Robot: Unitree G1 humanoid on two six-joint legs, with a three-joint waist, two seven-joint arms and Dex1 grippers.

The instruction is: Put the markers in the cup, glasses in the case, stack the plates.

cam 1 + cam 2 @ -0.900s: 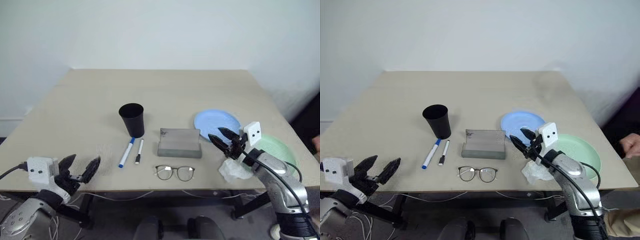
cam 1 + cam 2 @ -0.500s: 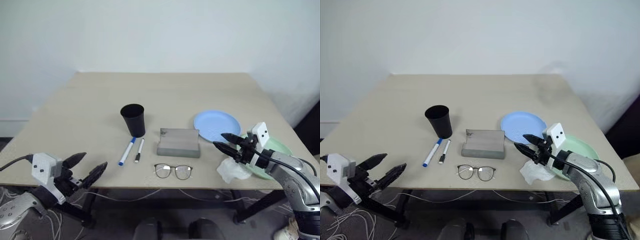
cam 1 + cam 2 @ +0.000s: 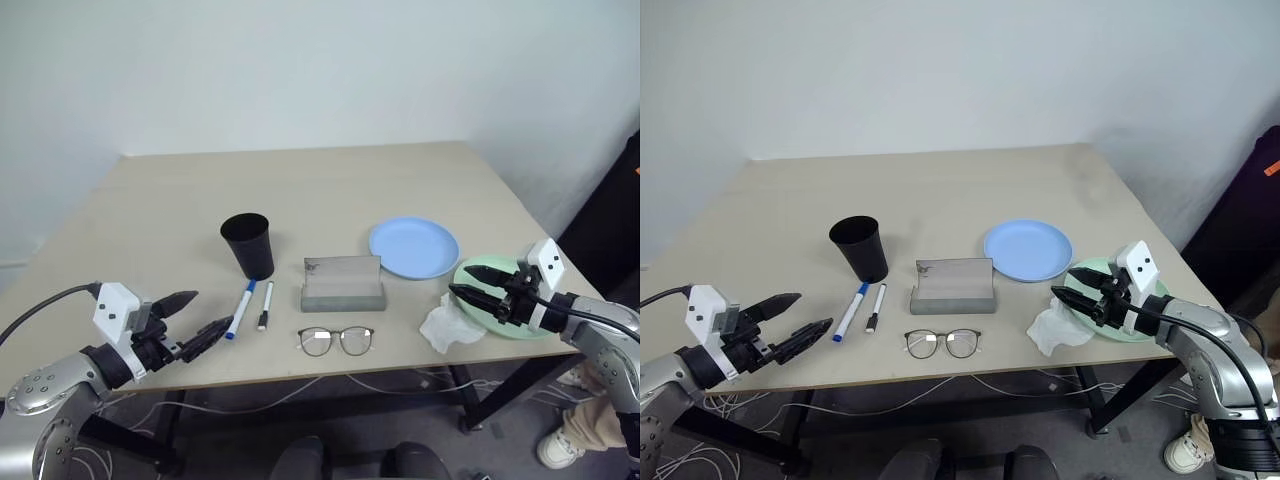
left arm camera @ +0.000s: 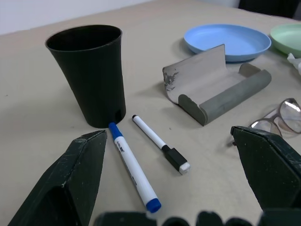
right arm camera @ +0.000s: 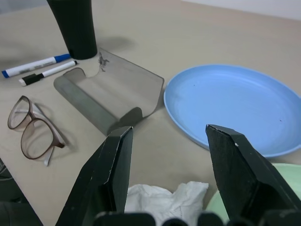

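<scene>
Your left hand (image 3: pixel 196 316) is spread wide and your right hand (image 3: pixel 472 283) gapes, both holding nothing; the cup (image 3: pixel 248 245) and case (image 3: pixel 342 287) sit empty.

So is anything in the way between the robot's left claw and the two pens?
Nothing visible is. The open left gripper points straight at the white blue-capped marker and the shorter white black-capped marker; only bare beige table lies between.
</scene>
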